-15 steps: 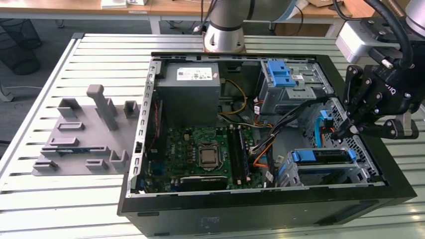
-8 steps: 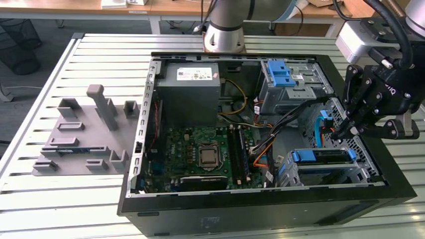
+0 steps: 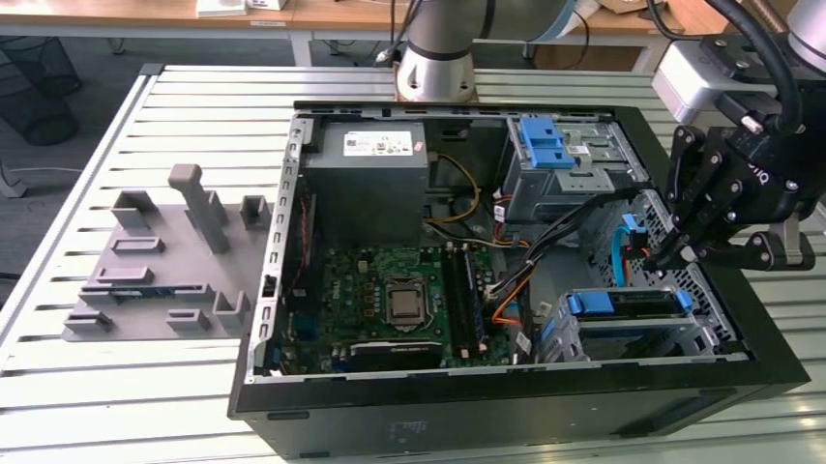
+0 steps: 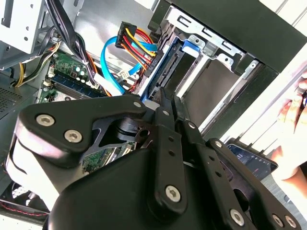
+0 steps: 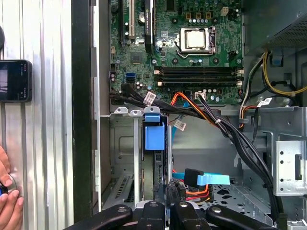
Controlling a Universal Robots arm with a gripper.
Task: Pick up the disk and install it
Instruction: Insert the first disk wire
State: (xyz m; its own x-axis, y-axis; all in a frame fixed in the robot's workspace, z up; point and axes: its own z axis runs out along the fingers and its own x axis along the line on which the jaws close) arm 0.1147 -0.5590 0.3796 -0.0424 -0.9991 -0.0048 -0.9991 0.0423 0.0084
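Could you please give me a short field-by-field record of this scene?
case: open, lying on the slatted table
disk: in the drive cage, blue frame showing
gripper: over the cage, close to the disk; contact unclear
cables: blue and orange leads beside the disk
fixture: grey, on the table at the exterior view's left of the case
hand: a person's, on the table beside the case
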